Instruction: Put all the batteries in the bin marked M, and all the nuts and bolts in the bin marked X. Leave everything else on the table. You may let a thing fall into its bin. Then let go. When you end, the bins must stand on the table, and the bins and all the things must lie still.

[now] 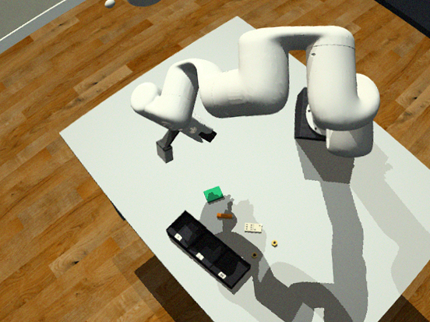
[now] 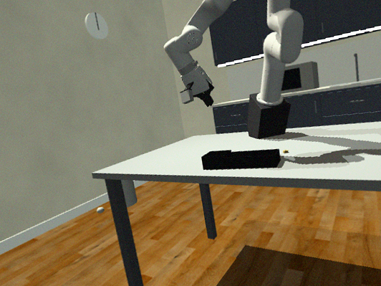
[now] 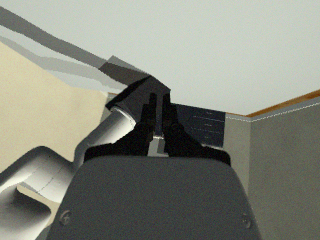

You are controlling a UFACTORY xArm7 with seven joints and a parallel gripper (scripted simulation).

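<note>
My gripper (image 1: 207,136) (image 2: 209,104) (image 3: 159,103) is shut and empty, high above the far left part of the table, tilted. An orange cylindrical thing (image 1: 225,215), which looks like a battery, lies on the table beside the black row of three bins (image 1: 240,276) (image 2: 240,160). One brass nut (image 1: 274,242) lies right of the bins; another nut (image 1: 254,255) lies in shadow near their right end. One nut (image 2: 285,151) shows in the exterior view. Each bin has a white label, too small to read. The dark bin insides show nothing clear.
A green block (image 1: 213,194) lies on the white table (image 1: 124,145) (image 2: 156,161) behind the bins. A white domino-like tile (image 1: 253,227) with dark dots lies between the orange thing and the nuts. The arm's black base (image 1: 304,123) (image 2: 269,119) stands at the far side.
</note>
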